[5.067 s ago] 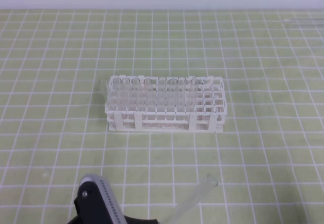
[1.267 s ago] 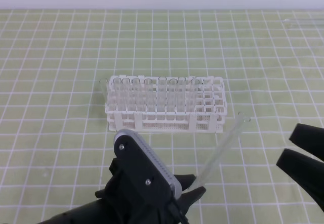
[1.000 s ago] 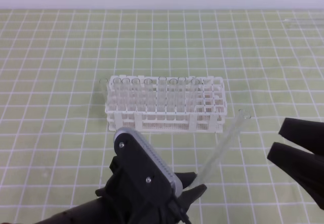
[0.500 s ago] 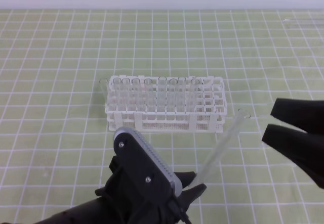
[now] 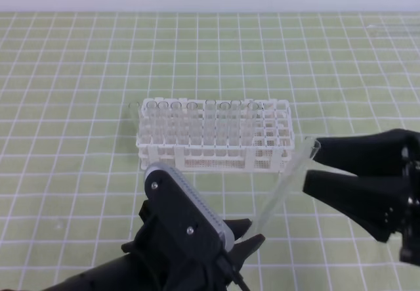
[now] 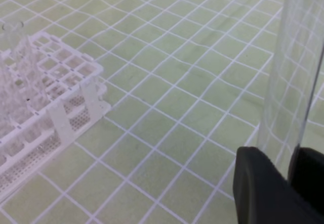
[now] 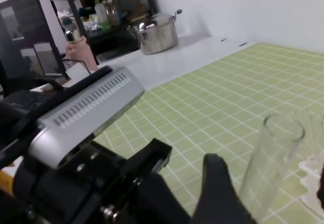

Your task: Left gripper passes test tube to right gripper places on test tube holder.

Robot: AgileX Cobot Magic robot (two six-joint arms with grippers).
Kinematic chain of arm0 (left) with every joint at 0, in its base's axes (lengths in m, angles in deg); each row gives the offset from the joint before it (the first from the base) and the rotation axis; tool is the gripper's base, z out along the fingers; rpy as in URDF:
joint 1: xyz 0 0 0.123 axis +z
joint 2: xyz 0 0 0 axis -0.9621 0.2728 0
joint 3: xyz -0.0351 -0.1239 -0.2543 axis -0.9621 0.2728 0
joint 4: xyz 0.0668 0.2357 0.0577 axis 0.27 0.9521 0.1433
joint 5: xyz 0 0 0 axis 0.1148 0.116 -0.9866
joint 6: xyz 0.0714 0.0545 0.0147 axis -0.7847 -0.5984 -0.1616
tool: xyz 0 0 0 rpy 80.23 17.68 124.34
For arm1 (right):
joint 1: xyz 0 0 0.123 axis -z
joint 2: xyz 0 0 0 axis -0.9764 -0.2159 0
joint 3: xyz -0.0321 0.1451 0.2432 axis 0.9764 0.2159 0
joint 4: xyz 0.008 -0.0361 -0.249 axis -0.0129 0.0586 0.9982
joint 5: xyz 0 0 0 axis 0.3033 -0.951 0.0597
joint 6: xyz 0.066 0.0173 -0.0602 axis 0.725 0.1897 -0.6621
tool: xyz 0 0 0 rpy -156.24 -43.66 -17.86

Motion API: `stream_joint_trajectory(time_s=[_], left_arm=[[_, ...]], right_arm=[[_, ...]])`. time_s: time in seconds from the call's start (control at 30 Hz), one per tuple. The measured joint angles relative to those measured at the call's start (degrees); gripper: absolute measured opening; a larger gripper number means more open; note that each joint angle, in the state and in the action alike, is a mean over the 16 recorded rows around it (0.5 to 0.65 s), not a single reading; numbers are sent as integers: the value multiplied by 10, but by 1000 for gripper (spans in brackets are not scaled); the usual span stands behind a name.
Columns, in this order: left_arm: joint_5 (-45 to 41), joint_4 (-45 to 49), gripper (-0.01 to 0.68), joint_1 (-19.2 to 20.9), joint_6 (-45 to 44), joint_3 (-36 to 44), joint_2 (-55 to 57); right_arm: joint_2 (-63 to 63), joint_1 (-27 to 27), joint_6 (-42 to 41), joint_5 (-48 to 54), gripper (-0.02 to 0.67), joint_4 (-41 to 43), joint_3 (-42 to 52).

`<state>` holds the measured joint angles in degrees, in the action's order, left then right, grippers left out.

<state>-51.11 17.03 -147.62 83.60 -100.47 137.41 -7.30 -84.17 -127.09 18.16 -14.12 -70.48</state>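
while left gripper (image 5: 248,237) pinches test tube (image 5: 284,187), right gripper (image 5: 310,161) gapes around it.

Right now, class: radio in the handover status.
Left gripper shut on test tube. Right gripper open, fingers astride tube's mouth end. Test tube holder behind, unobstructed.

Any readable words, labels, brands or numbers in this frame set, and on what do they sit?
None can be read.
The test tube, the test tube holder and the left tool show no print.
Bottles on the shelf behind: labels too blurred to read.
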Motion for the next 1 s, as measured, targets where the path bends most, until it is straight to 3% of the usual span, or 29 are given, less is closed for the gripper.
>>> stream_joint_trajectory(time_s=[0.4, 1.0], left_arm=[[-28, 0, 35, 0, 16, 0, 0], [-79, 0, 35, 0, 69, -1, 0]], right_arm=[[-61, -42, -15, -17, 355, -1, -45], [-90, -54, -26, -32, 282, -2, -80]])
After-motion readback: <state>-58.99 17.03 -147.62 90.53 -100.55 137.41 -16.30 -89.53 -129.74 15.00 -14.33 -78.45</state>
